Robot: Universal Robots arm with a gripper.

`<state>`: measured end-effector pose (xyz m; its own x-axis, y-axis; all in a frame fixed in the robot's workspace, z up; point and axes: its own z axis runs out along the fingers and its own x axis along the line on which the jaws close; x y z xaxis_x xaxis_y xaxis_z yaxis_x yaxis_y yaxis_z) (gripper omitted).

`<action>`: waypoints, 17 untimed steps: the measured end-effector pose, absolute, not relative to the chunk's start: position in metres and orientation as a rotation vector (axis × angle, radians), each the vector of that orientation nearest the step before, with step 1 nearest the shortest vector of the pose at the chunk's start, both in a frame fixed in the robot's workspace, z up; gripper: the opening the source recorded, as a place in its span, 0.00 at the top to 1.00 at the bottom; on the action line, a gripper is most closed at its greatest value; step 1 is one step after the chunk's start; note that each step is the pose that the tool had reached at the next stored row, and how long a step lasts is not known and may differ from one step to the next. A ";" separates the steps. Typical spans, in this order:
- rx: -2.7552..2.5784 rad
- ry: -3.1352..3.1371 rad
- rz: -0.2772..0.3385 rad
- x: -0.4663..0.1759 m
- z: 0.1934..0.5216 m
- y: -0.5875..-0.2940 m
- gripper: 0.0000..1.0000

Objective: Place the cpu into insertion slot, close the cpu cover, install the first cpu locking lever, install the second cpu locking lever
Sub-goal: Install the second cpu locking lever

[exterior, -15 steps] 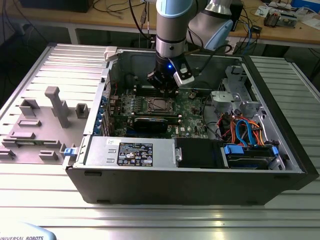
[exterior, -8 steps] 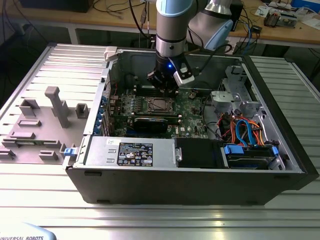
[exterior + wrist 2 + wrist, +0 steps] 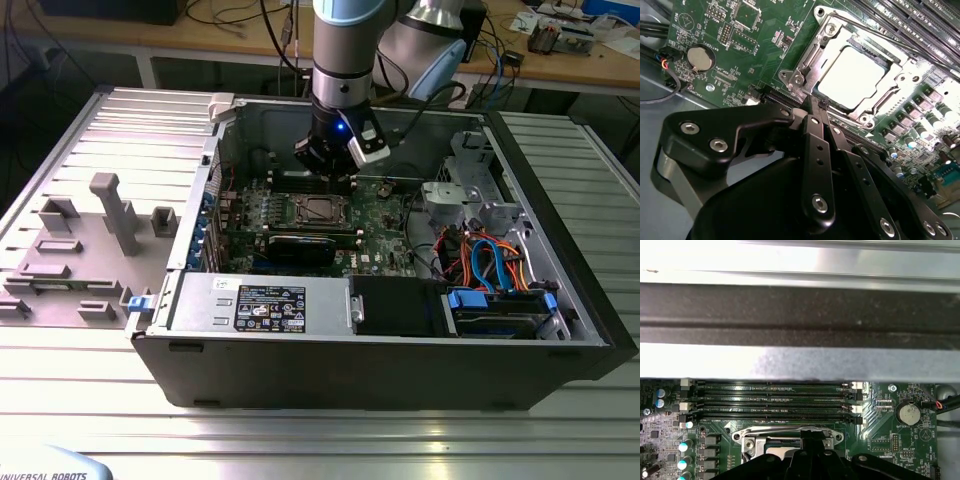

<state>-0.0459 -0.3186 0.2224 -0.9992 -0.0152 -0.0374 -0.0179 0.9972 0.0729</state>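
**CPU seated in its socket, gripper clenched just above the frame**

CPU (image 3: 855, 75) lies flat in the insertion slot (image 3: 879, 103) on the green motherboard (image 3: 765, 45), its pale metal top catching a strong glare in the second wrist view. The cpu cover (image 3: 812, 55) is down around it, a silvery frame with the chip showing through its square cut-out. A thin wire locking lever (image 3: 865, 31) runs along the frame's side nearest the memory slots (image 3: 772, 400).

The gripper (image 3: 812, 102) hangs over the socket with its two black fingers pressed together, holding nothing; the tips sit at the frame's edge, on a side next to memory slots. In the first wrist view the same closed tips (image 3: 810, 432) point at the frame's rim, with the round coin battery (image 3: 908, 413) off toward the board's edge.

In the exterior view the arm reaches down into the open computer case (image 3: 400, 370), its gripper (image 3: 330, 170) above the socket (image 3: 318, 209) near the board's middle, by the case's rear wall.
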 end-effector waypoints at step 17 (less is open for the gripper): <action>-0.026 3.102 0.114 -0.046 0.222 -0.324 0.89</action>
